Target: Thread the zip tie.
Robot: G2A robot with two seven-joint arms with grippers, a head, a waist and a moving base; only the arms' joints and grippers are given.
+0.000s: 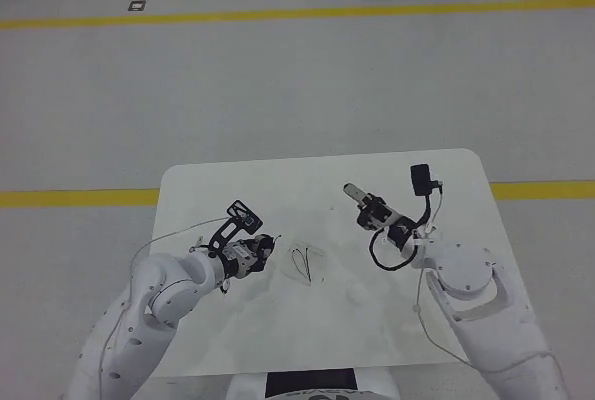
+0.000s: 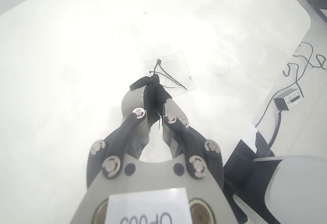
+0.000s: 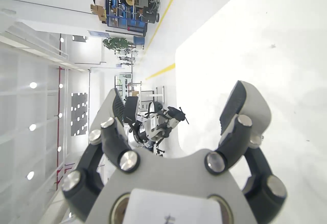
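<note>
My left gripper (image 2: 152, 83) is shut, its black-wrapped fingertips pinching a thin black zip tie (image 2: 160, 121) that runs back between the fingers. Its tips hover at the near edge of a small clear plate (image 2: 178, 61), where loose black zip ties (image 2: 166, 74) lie crossed. In the top view the left gripper (image 1: 265, 245) is just left of the plate (image 1: 304, 262) at the table's middle. My right gripper (image 3: 178, 92) is open and holds nothing, off to the right and farther back (image 1: 351, 190). In the right wrist view the held tie (image 3: 184, 117) sticks out of the left gripper (image 3: 176, 114).
The white table (image 1: 277, 190) has rounded corners and bare surface around the plate. Off the table's edge, cables and a small grey box (image 2: 287, 100) lie on the floor. Yellow floor lines (image 1: 67, 197) run past the table.
</note>
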